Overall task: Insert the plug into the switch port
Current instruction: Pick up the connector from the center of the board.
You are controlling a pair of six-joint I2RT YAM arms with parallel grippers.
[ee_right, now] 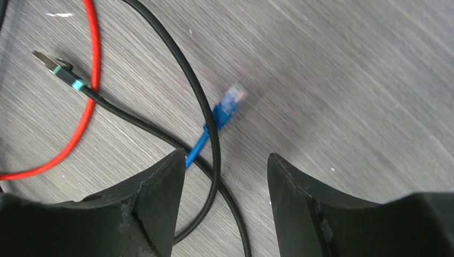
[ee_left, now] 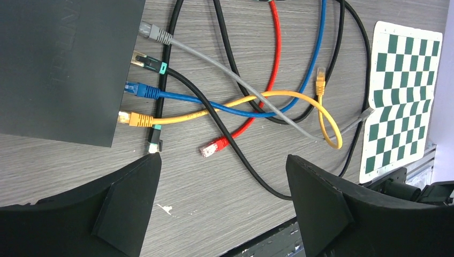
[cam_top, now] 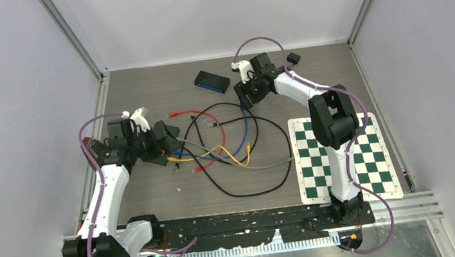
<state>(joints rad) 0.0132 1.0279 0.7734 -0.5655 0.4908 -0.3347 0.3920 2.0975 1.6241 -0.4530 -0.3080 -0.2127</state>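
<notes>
Right hand: fingers spread, nothing pinched, hovering over the grey wood-grain counter. Just beyond the gap lies the blue network cable's clear-tipped plug, flat on the counter, with a glossy black cable crossing over the blue lead. Further left are a thin red cable and a black plug with a teal collar. From above, a slim dark switch box with a blue edge sits near this hand, apart from it. Left hand: spread wide, empty, above bare counter. Ahead lies a red-booted plug. Past that, a row of four cable ends meets the edge of a dark grey flat box; cannot tell if they are seated. A green-and-white checkerboard sheet lies well off to the side.
</notes>
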